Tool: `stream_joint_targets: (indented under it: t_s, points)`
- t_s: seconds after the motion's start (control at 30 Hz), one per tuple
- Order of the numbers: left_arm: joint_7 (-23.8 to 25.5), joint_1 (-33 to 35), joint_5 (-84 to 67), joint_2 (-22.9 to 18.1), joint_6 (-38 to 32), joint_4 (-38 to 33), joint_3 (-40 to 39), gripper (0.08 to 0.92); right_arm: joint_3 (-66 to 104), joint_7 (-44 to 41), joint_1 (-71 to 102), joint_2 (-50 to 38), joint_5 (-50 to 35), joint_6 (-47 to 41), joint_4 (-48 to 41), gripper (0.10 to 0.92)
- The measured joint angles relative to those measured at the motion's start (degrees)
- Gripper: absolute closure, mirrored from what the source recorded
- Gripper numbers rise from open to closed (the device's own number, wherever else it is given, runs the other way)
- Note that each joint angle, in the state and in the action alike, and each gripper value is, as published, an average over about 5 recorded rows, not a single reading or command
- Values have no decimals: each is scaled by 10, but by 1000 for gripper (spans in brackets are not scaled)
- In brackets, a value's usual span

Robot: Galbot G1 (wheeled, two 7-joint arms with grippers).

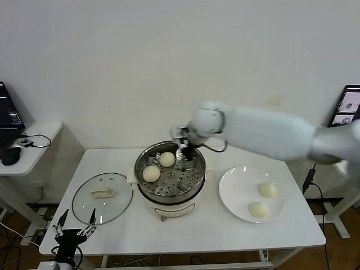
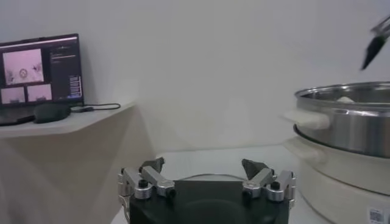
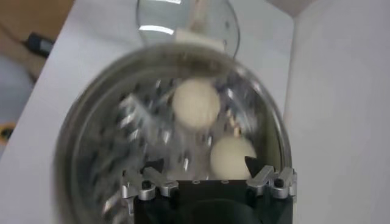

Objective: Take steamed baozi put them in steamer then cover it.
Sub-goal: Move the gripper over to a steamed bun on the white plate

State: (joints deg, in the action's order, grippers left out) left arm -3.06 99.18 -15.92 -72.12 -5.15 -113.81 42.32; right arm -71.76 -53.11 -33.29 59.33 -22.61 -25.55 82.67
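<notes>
The steel steamer (image 1: 171, 196) stands mid-table on its cream base and holds two baozi (image 1: 151, 173) (image 1: 167, 159). Two more baozi (image 1: 268, 189) (image 1: 258, 209) lie on the white plate (image 1: 236, 185) to its right. My right gripper (image 1: 184, 151) hovers open over the steamer's rear part, holding nothing. In the right wrist view the right gripper (image 3: 204, 164) frames one baozi (image 3: 232, 157) resting below it on the steamer floor (image 3: 103, 140), with another (image 3: 196, 103) beyond. The glass cover (image 1: 102, 197) lies flat to the steamer's left. My left gripper (image 1: 73, 225) waits open at the table's front left corner.
A side table (image 1: 28, 140) with a laptop and cables stands off to the left. A monitor (image 1: 349, 107) sits at the far right. From the left wrist, the steamer's wall (image 2: 347, 122) rises close by the left gripper (image 2: 203, 165).
</notes>
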Motion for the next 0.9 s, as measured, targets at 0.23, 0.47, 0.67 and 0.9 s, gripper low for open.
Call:
stream_joint_targets:
  t_s: [0.23, 0.47, 0.67, 0.9]
  points:
    - [0, 6, 4, 0, 0, -4, -4, 177, -1, -52, -6, -147, 62, 47, 71, 202]
    - [0, 12, 8, -4, -1, -6, -6, 177, 23, -70, 44, -265, 140, 79, 110, 203]
    - [0, 19, 12, -7, -1, -10, -5, 177, 93, -75, 143, -319, 202, 100, 116, 203]
    - [0, 26, 13, -10, -1, -11, -1, 177, 161, -78, 249, -336, 255, 114, 97, 202]
